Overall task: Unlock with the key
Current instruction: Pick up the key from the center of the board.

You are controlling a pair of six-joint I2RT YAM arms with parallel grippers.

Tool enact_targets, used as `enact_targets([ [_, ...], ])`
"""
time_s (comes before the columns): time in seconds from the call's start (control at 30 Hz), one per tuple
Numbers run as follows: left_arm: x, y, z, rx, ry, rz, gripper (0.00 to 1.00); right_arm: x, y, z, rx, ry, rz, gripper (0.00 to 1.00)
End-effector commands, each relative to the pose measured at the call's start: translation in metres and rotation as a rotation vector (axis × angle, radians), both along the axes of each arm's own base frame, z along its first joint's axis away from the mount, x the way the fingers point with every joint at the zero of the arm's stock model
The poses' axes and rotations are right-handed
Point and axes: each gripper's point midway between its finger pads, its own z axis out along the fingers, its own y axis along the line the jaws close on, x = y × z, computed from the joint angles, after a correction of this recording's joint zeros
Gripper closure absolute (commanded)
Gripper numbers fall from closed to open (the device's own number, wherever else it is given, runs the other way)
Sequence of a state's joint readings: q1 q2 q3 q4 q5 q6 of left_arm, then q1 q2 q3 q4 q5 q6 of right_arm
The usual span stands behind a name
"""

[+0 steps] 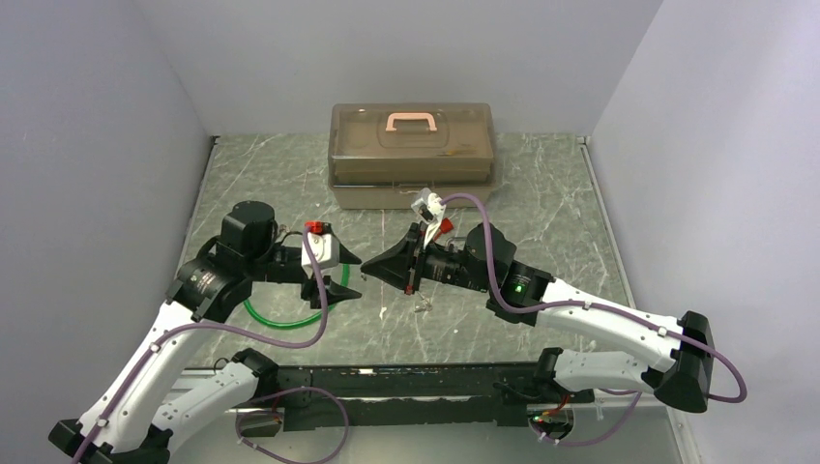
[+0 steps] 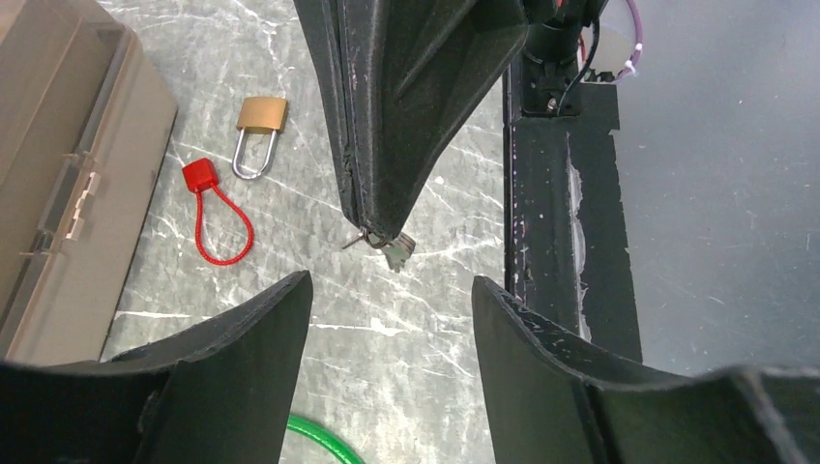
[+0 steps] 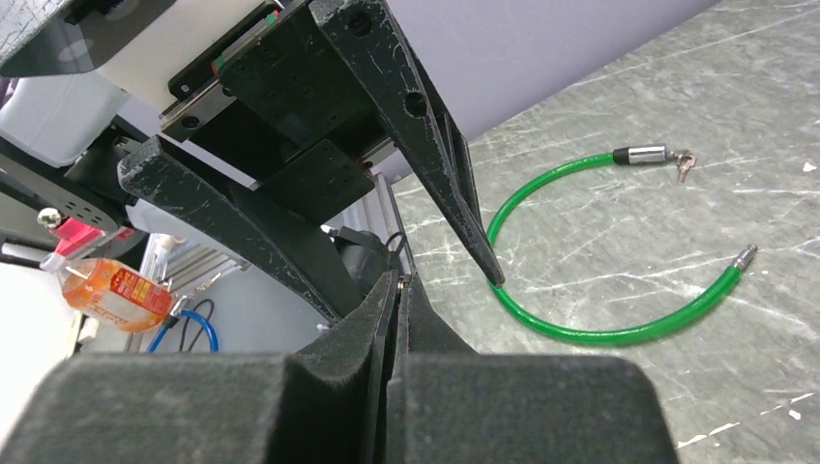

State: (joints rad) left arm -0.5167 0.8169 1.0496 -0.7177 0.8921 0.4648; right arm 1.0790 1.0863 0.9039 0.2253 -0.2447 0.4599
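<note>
My right gripper [image 2: 372,230] is shut on the key [image 2: 389,248], a tiny silver-grey piece on a small ring that hangs just below the closed tips. In the right wrist view only a speck of metal shows between the pressed jaws of the right gripper [image 3: 399,281]. The brass padlock [image 2: 261,118] lies flat on the table beyond it, shackle towards me. My left gripper [image 2: 390,280] stands open, facing the right gripper [image 1: 369,268] tip to tip high above the table, with nothing between its fingers [image 2: 261,338]. The left gripper [image 1: 354,276] is just short of the key.
A red square tag on a red wire loop [image 2: 205,184] lies beside the padlock. A green cable [image 1: 280,319] curves under the left arm, with another small key [image 3: 685,166] at its metal end. A brown toolbox [image 1: 413,164] stands at the back; the black base rail [image 2: 561,242] runs along the near edge.
</note>
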Motion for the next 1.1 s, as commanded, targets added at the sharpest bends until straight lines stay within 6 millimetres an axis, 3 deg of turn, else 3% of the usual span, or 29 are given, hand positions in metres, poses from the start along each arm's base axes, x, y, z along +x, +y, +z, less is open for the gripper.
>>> enact_targets([
  [0.0, 0.000, -0.005, 0.008, -0.032, -0.003, -0.014, 0.34, -0.002, -0.001, 0.024, 0.060, -0.038, 0.003, 1.00],
  [0.2, 0.002, -0.011, 0.014, -0.063, 0.027, -0.022, 0.59, 0.002, 0.003, 0.025, 0.061, -0.047, -0.018, 1.00],
  [0.43, 0.002, -0.006, 0.012, -0.052, 0.015, 0.001, 1.00, 0.009, 0.000, 0.016, 0.027, -0.051, -0.065, 1.00],
  [1.07, -0.001, 0.003, 0.030, -0.042, -0.047, 0.007, 1.00, 0.004, -0.017, 0.002, -0.012, -0.050, -0.079, 1.00],
])
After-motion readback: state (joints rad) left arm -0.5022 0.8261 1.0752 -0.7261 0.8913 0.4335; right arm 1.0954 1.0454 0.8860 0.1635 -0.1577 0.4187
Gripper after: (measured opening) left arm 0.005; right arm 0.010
